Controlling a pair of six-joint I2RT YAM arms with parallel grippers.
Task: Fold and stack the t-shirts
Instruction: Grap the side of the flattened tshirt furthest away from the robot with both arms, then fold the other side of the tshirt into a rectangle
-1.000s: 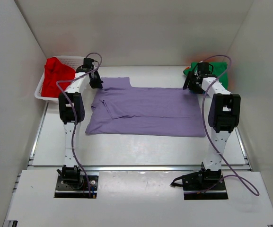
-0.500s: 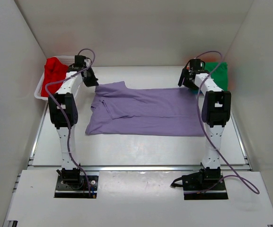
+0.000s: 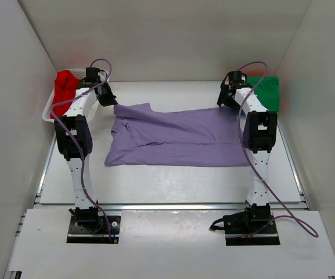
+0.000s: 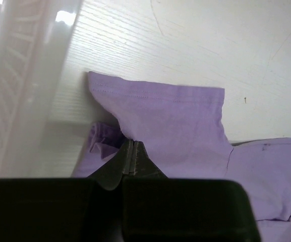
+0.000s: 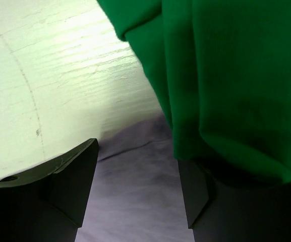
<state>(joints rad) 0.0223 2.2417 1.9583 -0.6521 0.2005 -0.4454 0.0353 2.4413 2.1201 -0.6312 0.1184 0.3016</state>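
Note:
The lavender t-shirt (image 3: 179, 136) lies spread across the middle of the table. My left gripper (image 3: 105, 99) is at its far-left sleeve, and in the left wrist view the gripper (image 4: 129, 146) is shut on lavender cloth beside the sleeve (image 4: 170, 113). My right gripper (image 3: 226, 100) is over the shirt's far-right corner, open (image 5: 135, 176), with lavender cloth (image 5: 130, 206) below the gap. The green t-shirt (image 3: 266, 93) lies just beyond it and hangs over the right finger (image 5: 226, 75). The red t-shirt (image 3: 64, 87) sits in the basket. Blue and orange shirts are not in view.
The white mesh basket (image 3: 47, 110) (image 4: 19, 75) stands at the far left against the wall, and its rim is close to my left gripper. White walls enclose the table on the left, back and right.
Both grippers have moved to the left. The left one has drawn the lavender sleeve out to the far left, and the shirt's left side has shifted with it.

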